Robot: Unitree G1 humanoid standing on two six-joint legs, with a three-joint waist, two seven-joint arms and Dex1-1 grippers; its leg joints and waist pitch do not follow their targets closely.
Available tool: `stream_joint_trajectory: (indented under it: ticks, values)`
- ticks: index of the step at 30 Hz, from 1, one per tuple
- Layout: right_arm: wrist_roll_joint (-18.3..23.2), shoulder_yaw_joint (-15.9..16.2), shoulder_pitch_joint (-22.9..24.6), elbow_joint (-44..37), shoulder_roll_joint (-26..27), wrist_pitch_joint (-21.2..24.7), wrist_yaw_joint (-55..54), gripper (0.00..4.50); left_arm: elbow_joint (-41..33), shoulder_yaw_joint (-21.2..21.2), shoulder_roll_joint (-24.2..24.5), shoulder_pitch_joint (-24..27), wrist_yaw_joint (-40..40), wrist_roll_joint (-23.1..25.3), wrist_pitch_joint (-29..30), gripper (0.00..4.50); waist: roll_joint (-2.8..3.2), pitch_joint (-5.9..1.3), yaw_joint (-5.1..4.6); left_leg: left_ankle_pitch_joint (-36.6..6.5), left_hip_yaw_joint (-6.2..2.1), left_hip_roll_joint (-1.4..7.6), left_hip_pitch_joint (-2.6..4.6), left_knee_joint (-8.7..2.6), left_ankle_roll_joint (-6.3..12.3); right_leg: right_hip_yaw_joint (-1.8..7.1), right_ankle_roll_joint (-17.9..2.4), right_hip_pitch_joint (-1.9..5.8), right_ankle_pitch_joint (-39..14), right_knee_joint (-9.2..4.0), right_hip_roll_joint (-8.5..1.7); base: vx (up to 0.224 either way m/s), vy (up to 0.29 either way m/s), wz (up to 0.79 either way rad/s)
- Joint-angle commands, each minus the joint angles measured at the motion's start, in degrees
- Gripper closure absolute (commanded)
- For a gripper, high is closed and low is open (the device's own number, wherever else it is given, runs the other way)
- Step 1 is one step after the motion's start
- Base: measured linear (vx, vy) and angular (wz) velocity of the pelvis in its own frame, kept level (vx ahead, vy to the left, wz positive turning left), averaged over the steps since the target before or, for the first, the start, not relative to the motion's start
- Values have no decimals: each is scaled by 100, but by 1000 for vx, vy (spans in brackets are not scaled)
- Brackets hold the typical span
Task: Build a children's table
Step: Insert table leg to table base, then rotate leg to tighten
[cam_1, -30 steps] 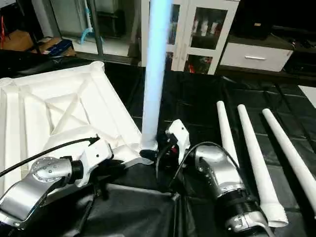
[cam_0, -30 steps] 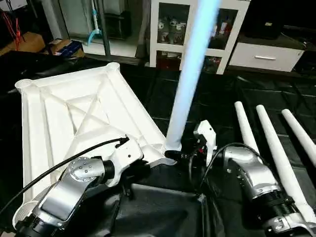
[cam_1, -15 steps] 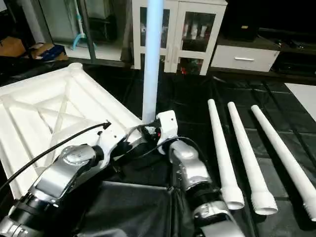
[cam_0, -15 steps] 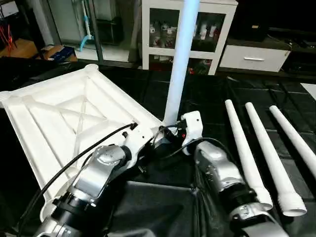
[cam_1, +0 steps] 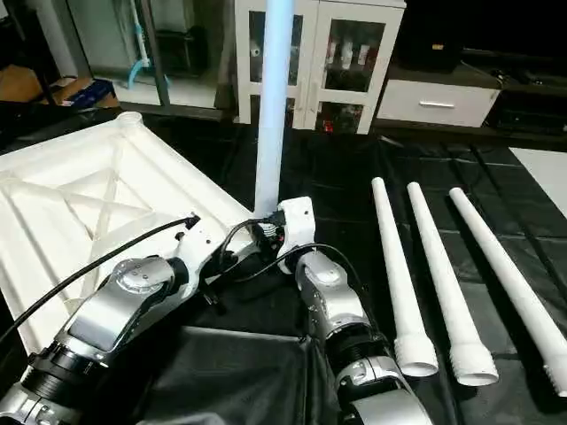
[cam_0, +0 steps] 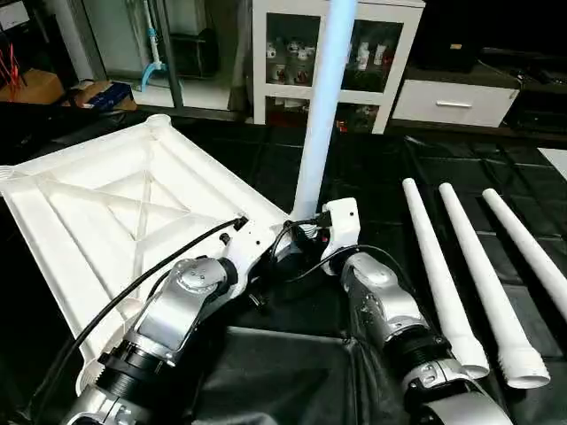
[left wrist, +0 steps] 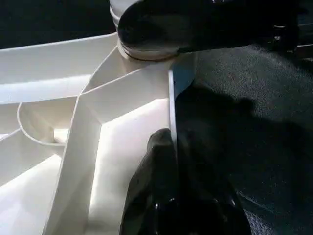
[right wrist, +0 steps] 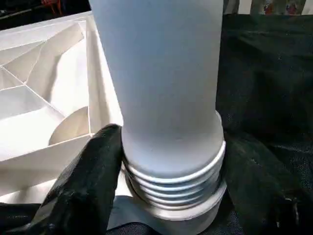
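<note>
The children's table top (cam_0: 115, 212) lies upside down on the left, with its X-ribbed underside facing up. One white leg (cam_0: 321, 115) stands upright at the top's near right corner socket (left wrist: 142, 51). My right gripper (right wrist: 171, 196) is shut on that leg, and its black fingers (right wrist: 93, 176) flank the threaded base just above the socket. My left gripper (left wrist: 171, 161) is shut on the thin rim wall of the top next to that corner. Three more legs (cam_0: 434, 257) (cam_0: 483, 266) (cam_0: 532, 248) lie side by side on the right.
Black cloth (cam_0: 292, 372) covers the work surface and bunches up in front of my forearms. A white glass-door cabinet (cam_0: 372, 44) and a white drawer unit (cam_0: 452, 102) stand behind. A cardboard box (cam_0: 35, 84) sits at the far left.
The camera has shifted and tilted, so the whole scene sits differently in the picture. Both grippers keep their holds, and the leg stays upright at the corner.
</note>
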Motion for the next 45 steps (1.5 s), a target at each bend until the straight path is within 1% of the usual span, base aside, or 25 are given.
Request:
stream_joint_trajectory:
  ticks: [1, 2, 3, 4, 5, 7, 8, 9, 10, 11, 12, 13, 15, 17, 19, 21, 22, 23, 26, 31, 35, 42, 43, 44, 45]
  values:
    - [-36, -105, -13, 217, -54, 146, 37, 143, -120, -136, -11, 52, -192, -42, -101, 450, 80, -214, -16, -2589, -263, 419, 74, -565, -285, 282, -856, 21, -2649, -543, -513, 0, 0, 0]
    - [-11, -91, 1, 137, -64, 147, 125, 122, -156, -157, 14, 72, -246, -52, -107, 450, 86, -215, -15, -2583, -267, 423, 69, -571, -287, 282, -859, 23, -2619, -537, -512, 0, 0, 0]
    - [4, -88, 6, 106, -68, 151, 162, 122, -171, -166, 26, 80, -268, -55, -111, 450, 80, -222, -19, -2538, -266, 425, 56, -577, -282, 282, -871, 34, -2525, -530, -506, 0, 0, 0]
    - [73, -78, 27, -31, -90, 194, 331, 107, -233, -196, 71, 122, -341, -69, -115, 450, 84, -227, -17, -2496, -263, 430, 56, -578, -282, 283, -889, 35, -2454, -523, -505, 0, 0, 0]
    - [106, -72, 38, -101, -105, 224, 415, 91, -263, -205, 91, 144, -369, -76, -113, 450, 85, -239, -10, -2385, -255, 435, 48, -580, -257, 289, -937, 52, -2249, -507, -502, 0, 0, 0]
    - [171, -65, 65, -257, -149, 291, 560, 82, -327, -221, 140, 200, -431, -95, -126, 450, 95, -283, 14, -1939, -224, 445, 22, -562, -185, 301, -1095, 91, -1623, -452, -504, 0, 0, 0]
    - [273, -71, 94, -453, -230, 396, 785, 65, -395, -239, 207, 265, -507, -109, -154, 450, 84, -308, 28, -1523, -197, 437, -11, -541, -73, 294, -1204, 138, -1074, -402, -495, 0, 0, 0]
    - [282, -72, 96, -470, -237, 405, 807, 65, -401, -241, 214, 271, -514, -110, -157, 450, 92, -315, 49, -1219, -176, 440, -16, -517, 53, 290, -1304, 144, -703, -366, -491, 0, 0, 0]
    - [320, -71, 119, -572, -289, 457, 921, 56, -443, -248, 248, 307, -551, -118, -177, 450, 99, -313, 53, -1131, -164, 433, -10, -506, 99, 287, -1357, 138, -590, -355, -485, 0, 0, 0]
    - [338, -53, 145, -682, -366, 501, 1069, 43, -499, -247, 281, 348, -576, -131, -174, 450, 90, -330, 64, -911, -161, 431, -35, -488, 190, 282, -1438, 188, -324, -320, -494, 0, 0, 0]
    - [338, -53, 145, -682, -366, 501, 1069, 34, -499, -247, 281, 348, -576, -131, -174, 450, 94, -333, 79, -703, -155, 442, -32, -478, 277, 275, -1502, 185, -84, -295, -492, 0, 0, 0]
    - [340, -10, 180, -786, -451, 549, 1234, 25, -559, -253, 320, 389, -613, -144, -182, 450, 103, -327, 87, -656, -150, 441, -27, -476, 300, 272, -1530, 182, -43, -294, -492, 0, 0, 0]
    - [347, 97, 268, -1078, -720, 699, 1657, 8, -764, -277, 451, 511, -769, -185, -221, 450, 101, -313, 134, -713, -147, 460, -16, -477, 330, 267, -1531, 202, -158, -306, -496, 0, 0, 0]
    - [347, 289, 439, -1544, -1232, 823, 2415, 3, -1233, -334, 738, 809, -1204, -343, -410, 450, 93, -308, 168, -732, -146, 466, -6, -479, 344, 267, -1491, 207, -252, -303, -490, 0, 0, 0]
    - [347, 325, 476, -1630, -1338, 839, 2561, 3, -1334, -347, 802, 878, -1290, -374, -460, 450, 95, -294, 186, -788, -133, 462, -1, -479, 368, 268, -1481, 187, -337, -314, -473, 0, 0, 0]
    - [409, 383, 575, -1832, -1570, 916, 2922, 3, -1561, -362, 924, 1047, -1456, -478, -459, 450, 86, -277, 196, -952, -143, 472, 9, -496, 297, 269, -1459, 190, -619, -337, -485, 0, 0, 0]
    - [440, 412, 628, -1937, -1691, 951, 3113, 3, -1648, -380, 994, 1121, -1506, -496, -481, 450, 97, -277, 198, -997, -147, 473, 12, -496, 293, 269, -1452, 191, -665, -338, -481, 0, 0, 0]
    - [455, 427, 657, -1994, -1758, 969, 3221, 3, -1694, -393, 1034, 1161, -1531, -503, -499, 450, 89, -252, 193, -1136, -137, 475, 17, -512, 268, 275, -1411, 162, -847, -370, -470, 0, 0, 0]
    - [574, 446, 766, -2203, -1979, 1107, 3585, 3, -1790, -370, 1117, 1266, -1572, -530, -545, 450, 74, -252, 196, -1315, -144, 461, 28, -514, 150, 287, -1323, 154, -1232, -401, -482, 0, 0, 0]
    - [648, 612, 974, -2455, -2300, 1270, 4154, 3, -1866, -319, 1231, 1377, -1681, -585, -545, 450, 64, -258, 199, -1124, -153, 454, -4, -504, 228, 281, -1295, 183, -1065, -382, -473, 0, 0, 0]
    - [481, 766, 1077, -2388, -2470, 1188, 4389, 3, -1823, -293, 1299, 1371, -1714, -547, -562, 450, 64, -268, 195, -1031, -145, 449, 0, -478, 284, 275, -1365, 177, -992, -382, -475, 0, 0, 0]
    - [466, 764, 1077, -2343, -2458, 1217, 4403, 3, -1809, -296, 1304, 1321, -1716, -549, -545, 450, 63, -274, 195, -974, -151, 453, -1, -473, 309, 269, -1400, 187, -940, -368, -476, 0, 0, 0]
    - [457, 763, 1065, -2308, -2415, 1195, 4359, 3, -1812, -305, 1303, 1318, -1719, -549, -543, 450, 82, -275, 197, -980, -153, 454, 6, -473, 300, 267, -1402, 184, -942, -366, -475, 0, 0, 0]
    - [455, 763, 1064, -2302, -2392, 1194, 4335, 19, -1820, -312, 1307, 1319, -1721, -553, -541, 450, 76, -279, 194, -973, -153, 452, 4, -472, 292, 266, -1410, 187, -906, -363, -473, 0, 0, 0]
    - [479, 741, 1053, -2292, -2345, 1202, 4295, 19, -1830, -321, 1312, 1319, -1725, -555, -533, 450, 74, -279, 196, -975, -153, 452, 6, -471, 289, 265, -1409, 186, -898, -363, -470, 0, 0, 0]
